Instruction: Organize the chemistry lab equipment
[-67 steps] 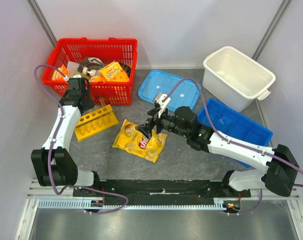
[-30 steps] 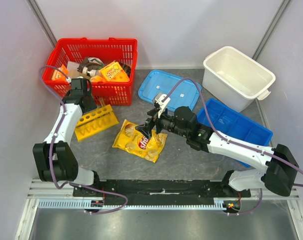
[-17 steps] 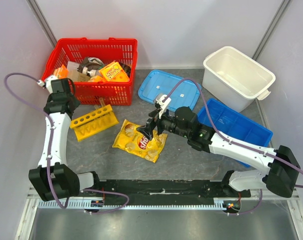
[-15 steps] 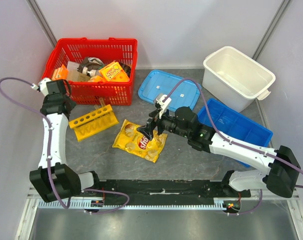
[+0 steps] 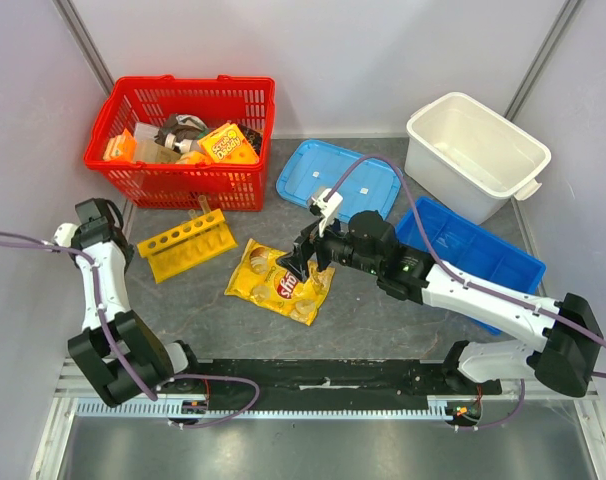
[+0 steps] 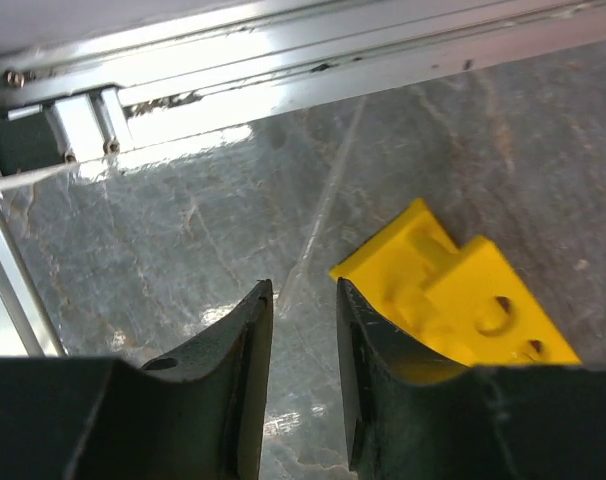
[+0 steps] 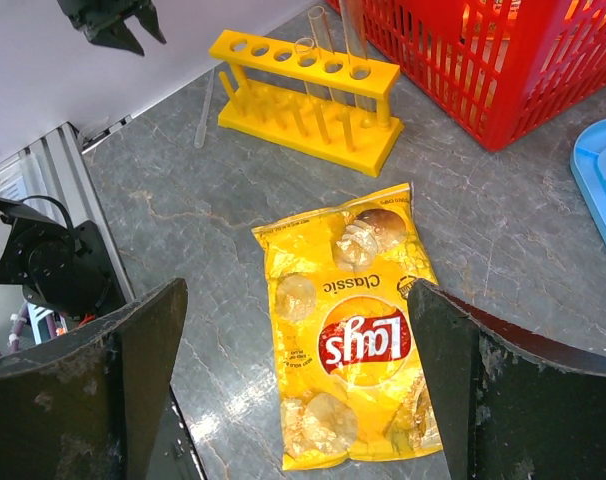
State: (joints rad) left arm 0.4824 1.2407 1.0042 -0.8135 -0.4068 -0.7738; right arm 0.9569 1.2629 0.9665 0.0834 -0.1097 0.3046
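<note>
1. Table [image 5: 383,320]: grey, stone-patterned; all items below are set on it.
2. Red basket [image 5: 173,187]: placed at the far left corner. It is filled with mixed goods, among them a yellow-orange packet [image 5: 227,143].
3. White tub [image 5: 448,185]: placed at the far right corner.
4. Blue bin [image 5: 483,255]: set just in front of the white tub, on the right side. It is partly covered by the right arm.
5. Blue lid [image 5: 313,170]: laid flat between the red basket and the white tub.
6. Chip bag [image 5: 278,283]: yellow, laid flat near the table's middle, just right of the rack.
7. Test tube rack [image 5: 188,243]: yellow, one row of holes. It is stood on the table just in front of the red basket and left of the chip bag.
8. Right gripper [image 5: 308,262]: held over the chip bag's far edge. Its fingers are spread wide apart, and no contact with the bag is seen.
9. Left gripper [image 6: 303,300]: held by the left wall, left of the rack, and pointed down at bare table. Its fingers [image 6: 245,340] are parted by a narrow gap only, and nothing is gripped. The rack's end is seen just beside them, apart.
10. Test tubes [image 7: 328,60]: clear glass, stood upright in the rack's holes.
11. Loose tube [image 7: 205,105]: laid on the table just beside the rack's end.
</note>
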